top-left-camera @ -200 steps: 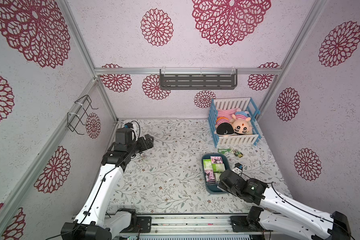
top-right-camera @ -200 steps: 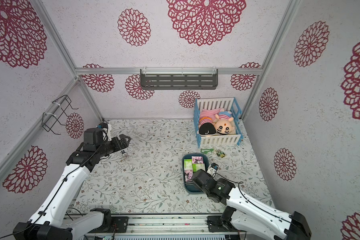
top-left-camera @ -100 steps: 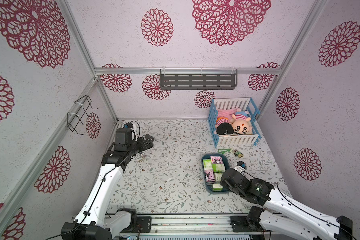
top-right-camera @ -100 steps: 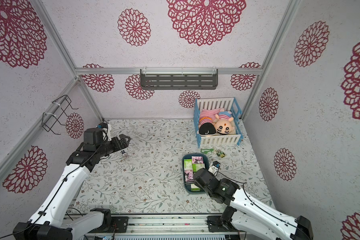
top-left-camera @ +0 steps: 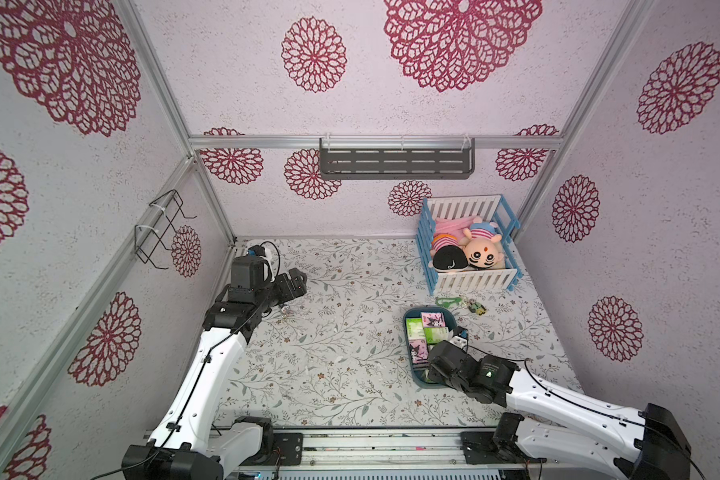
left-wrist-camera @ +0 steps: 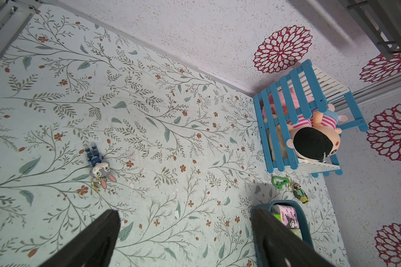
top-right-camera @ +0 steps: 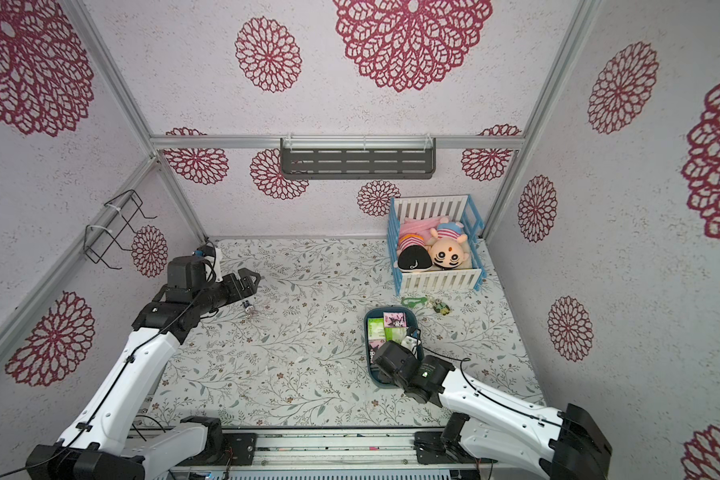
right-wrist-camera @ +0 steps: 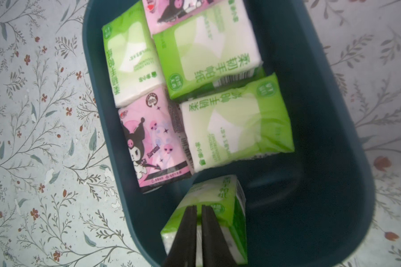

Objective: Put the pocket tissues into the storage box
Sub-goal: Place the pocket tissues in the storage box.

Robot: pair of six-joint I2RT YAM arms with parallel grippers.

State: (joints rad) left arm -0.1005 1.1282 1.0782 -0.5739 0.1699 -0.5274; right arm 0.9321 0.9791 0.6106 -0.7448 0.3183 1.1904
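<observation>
- Starting on the right half of the tabletop [top-left-camera: 350,332]: spotting the storage box [top-left-camera: 405,345] just to the near side of the blue-and-white toy crib [top-left-camera: 472,284], not touching it.
- Peering into the box through the right wrist view and counting six pocket tissues [right-wrist-camera: 236,129]: four green-and-white, two pink with a black cartoon figure.
- Finding five of them lying flat toward the far end, pressed together and partly overlapping.
- Picking out the sixth, a green pack [right-wrist-camera: 218,194], alone at the near end of the box, close to the others.
- Catching the right hand [right-wrist-camera: 199,208] directly above that green pack, fingers [right-wrist-camera: 183,235] drawn almost together with only a thin slit between them and nothing pinched there; impossible to say whether touching the pack.
- Losing that hand in both top views, hidden under its own wrist over the near end of the box.
- Swinging to the far left: finding the left hand [top-right-camera: 250,281] held above the tabletop, spread wide, released, gripping nothing, well apart from the box.
- Noting a bunny keychain [left-wrist-camera: 100,168] on the tabletop just beside it.
- Glancing between box and crib: a green carabiner [top-left-camera: 447,301] and a small figure [top-left-camera: 477,307].
- Closing on two plush dolls [top-left-camera: 481,253] side by side in the crib.
</observation>
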